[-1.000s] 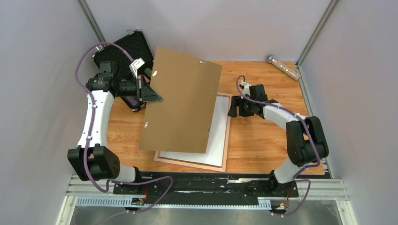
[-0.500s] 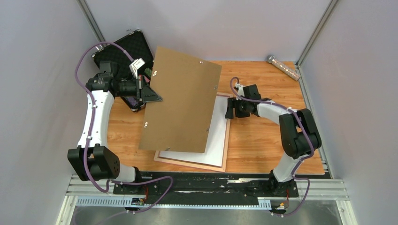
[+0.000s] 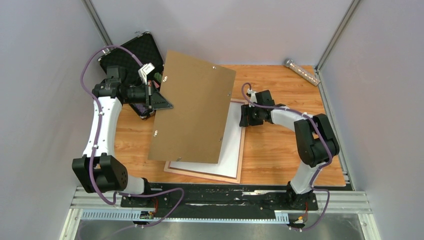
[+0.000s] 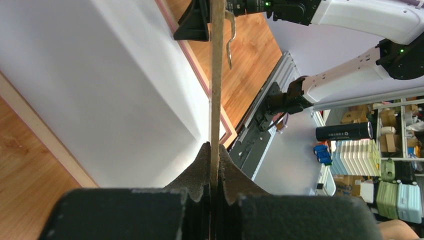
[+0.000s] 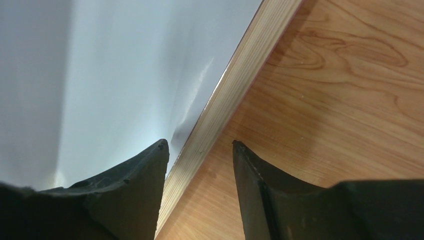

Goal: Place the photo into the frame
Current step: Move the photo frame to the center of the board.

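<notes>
The frame (image 3: 200,175) lies face down on the table, its light wood rail (image 5: 240,75) showing. Inside it lies the photo (image 3: 227,150), blank white side up (image 5: 125,65); its printed side is hidden. My left gripper (image 3: 167,105) is shut on the edge of a brown backing board (image 3: 195,112), held tilted above the frame and seen edge-on (image 4: 217,75) between the pads (image 4: 216,147). My right gripper (image 3: 245,117) stands open at the frame's far right rail. One finger is over the white sheet and the other over the table (image 5: 199,144).
A black foam-lined case (image 3: 135,50) lies open at the back left, behind the left arm. A silver tube (image 3: 301,72) rests at the back right corner. Bare wooden table (image 3: 280,150) lies right of the frame.
My right gripper has slid left onto the frame's right rail and its jaws have narrowed. The left arm and the board have not moved.
</notes>
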